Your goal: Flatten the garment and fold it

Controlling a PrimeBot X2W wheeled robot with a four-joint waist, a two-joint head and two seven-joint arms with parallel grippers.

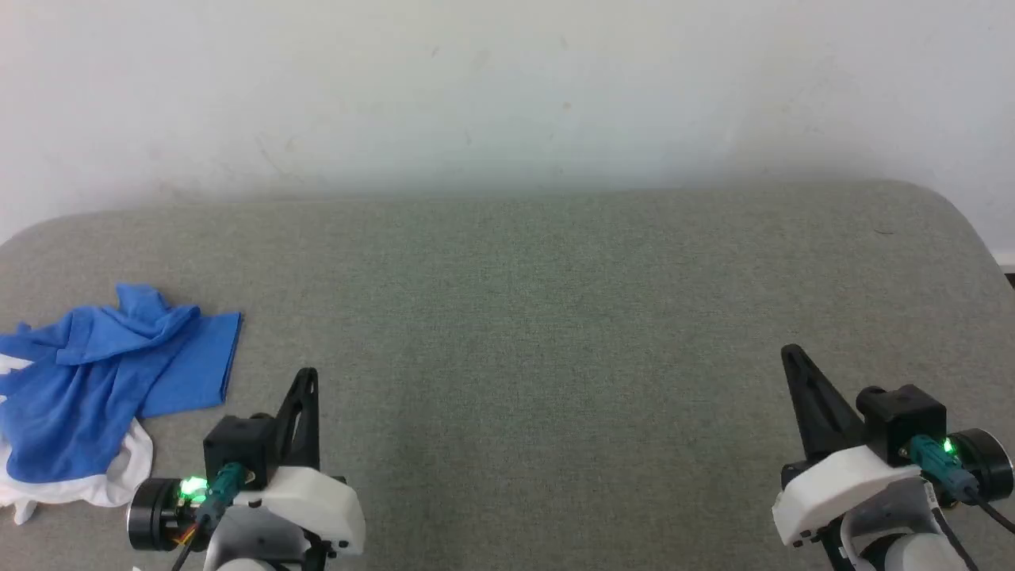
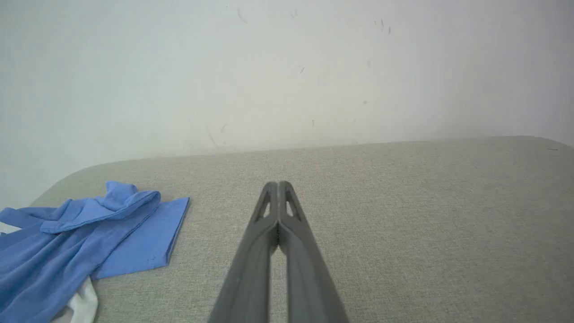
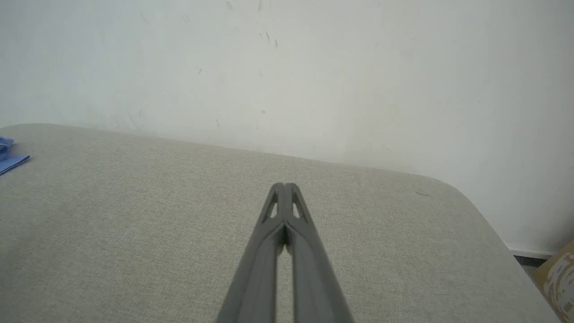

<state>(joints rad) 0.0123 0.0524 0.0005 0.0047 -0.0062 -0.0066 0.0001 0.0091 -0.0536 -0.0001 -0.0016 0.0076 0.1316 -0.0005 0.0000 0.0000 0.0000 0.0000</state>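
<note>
- Left gripper (image 1: 308, 374) is clenched. In the left wrist view (image 2: 278, 184) the two fingers are pressed together at the tips with nothing pinched between them.
- Right gripper (image 1: 790, 354), same deal: clamped on itself, empty (image 3: 284, 185).
- The garment (image 1: 95, 381) is a crumpled heap at about 9 o'clock from the left gripper, near it but not touching, right by the left edge of the surface.
- It's mostly blue, with white poking out at its 7 o'clock side (image 2: 83, 305). A flatter blue flap sticks out toward 3 o'clock.
- From the right wrist, a blue corner (image 3: 11, 159) sits at 10 o'clock, well apart from that gripper.
- Everything's on a grey fabric surface (image 1: 515, 317) with rounded corners, and there's a pale wall (image 1: 476, 79) at 12 o'clock.
</note>
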